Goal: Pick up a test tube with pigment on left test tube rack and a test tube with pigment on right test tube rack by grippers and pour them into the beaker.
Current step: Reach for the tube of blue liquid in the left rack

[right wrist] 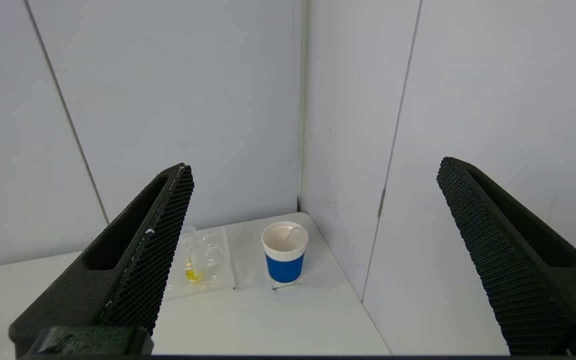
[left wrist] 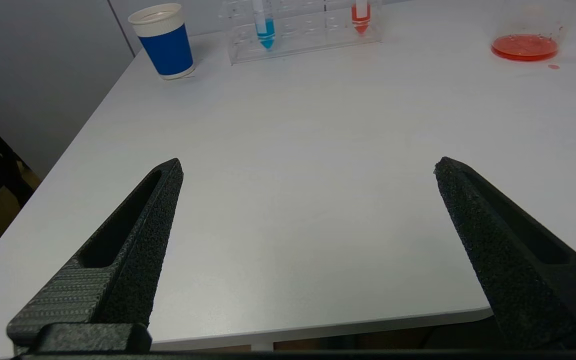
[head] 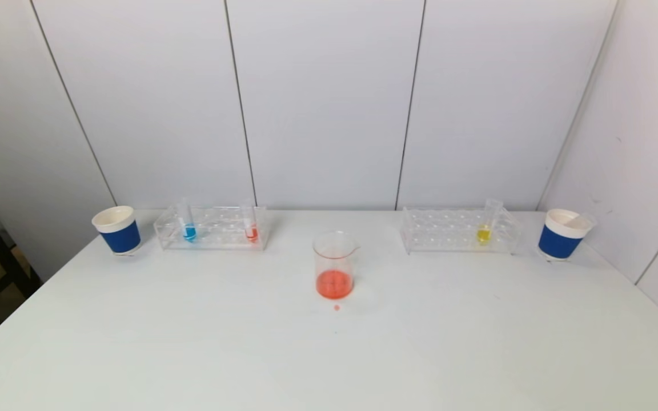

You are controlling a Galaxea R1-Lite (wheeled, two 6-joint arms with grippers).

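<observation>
Hidden: both arms are lying outside the head view.
Left gripper (left wrist: 308,167): gaping wide, empty.
Right gripper (right wrist: 313,167): gaping wide, partly masking the right test tube rack (right wrist: 208,260).

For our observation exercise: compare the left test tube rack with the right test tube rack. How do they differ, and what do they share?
The left test tube rack holds two tubes, a blue-pigment tube and a red-pigment tube; the right test tube rack holds only a yellow-pigment tube. The left rack's tubes stand near opposite ends; the right rack's tube stands near its right end. Both are clear racks at the table's back, each beside a blue paper cup.
</observation>
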